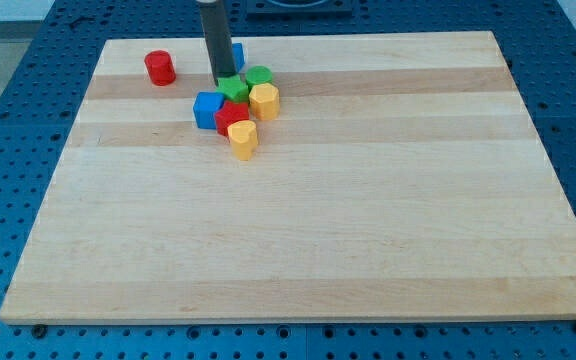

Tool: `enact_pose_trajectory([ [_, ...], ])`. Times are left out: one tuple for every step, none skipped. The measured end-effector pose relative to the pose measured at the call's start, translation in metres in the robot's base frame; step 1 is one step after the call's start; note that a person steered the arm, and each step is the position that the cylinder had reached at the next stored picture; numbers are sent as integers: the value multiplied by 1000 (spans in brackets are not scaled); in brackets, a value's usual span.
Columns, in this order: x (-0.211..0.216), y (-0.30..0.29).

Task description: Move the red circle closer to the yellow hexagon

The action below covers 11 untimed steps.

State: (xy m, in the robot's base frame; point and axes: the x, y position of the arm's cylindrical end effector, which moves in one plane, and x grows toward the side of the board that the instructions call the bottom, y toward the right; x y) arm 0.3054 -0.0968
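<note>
The dark rod's bare tip (220, 82), which holds nothing, is set at the cluster's top-left edge, beside the green star-shaped block (234, 89). The red cylindrical block (160, 67) is left well apart toward the view's left, unpushed. The yellow hexagonal block (264, 100) is packed on the cluster's right, so a push rightward from beyond the red circle is judged necessary.

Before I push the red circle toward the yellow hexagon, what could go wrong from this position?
1. My tip stands at the cluster, by the green block, not behind the red circle; moving off carelessly may scatter the cluster.
2. The yellow hexagon is packed against other blocks; the green block lies between it and the circle, so a straight push may jam or shove the hexagon away.
3. The circle sits near the board's top-left edge; an off-centre push could slide it off.
</note>
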Motion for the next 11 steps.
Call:
enact_pose_trajectory([
  [16, 11],
  [14, -40],
  [11, -104],
  [-14, -148],
  [-50, -156],
  [-60, -142],
  [-55, -125],
  [-37, -98],
  [-13, -56],
  [1, -28],
  [1, 1],
])
